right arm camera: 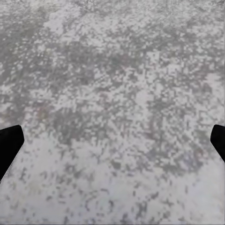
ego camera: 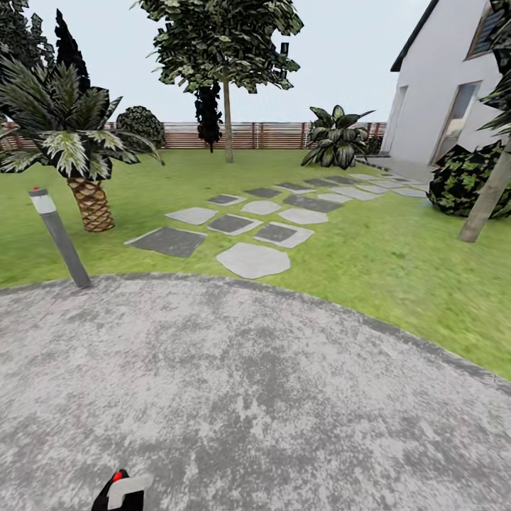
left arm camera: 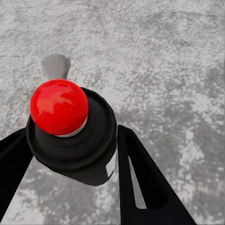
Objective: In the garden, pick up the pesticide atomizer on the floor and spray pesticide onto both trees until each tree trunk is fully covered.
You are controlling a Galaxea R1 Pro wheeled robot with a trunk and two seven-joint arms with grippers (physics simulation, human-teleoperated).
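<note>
The pesticide atomizer (left arm camera: pixel 70 136), a dark bottle with a round red top (left arm camera: pixel 58 106), sits between the black fingers (left arm camera: pixel 140 183) of my left gripper (left arm camera: pixel 70 154), which is shut on it. In the head view the atomizer (ego camera: pixel 117 490) shows at the bottom edge, above the grey stone floor (ego camera: pixel 270 397). My right gripper (right arm camera: pixel 112 140) hangs open over bare paving, its fingertips (right arm camera: pixel 9 140) far apart. One tree's slim trunk (ego camera: pixel 227 121) stands far off by the fence (ego camera: pixel 270 135). The other tree's leaning trunk (ego camera: pixel 486 195) rises at the right on the lawn (ego camera: pixel 397 270).
A short palm (ego camera: pixel 89 199) and a tilted bollard light (ego camera: pixel 60 238) stand at the paving's left rim. Flat stepping stones (ego camera: pixel 252 259) cross the grass toward a white house (ego camera: pixel 454 85). A dark bush (ego camera: pixel 465 181) sits beside the right trunk.
</note>
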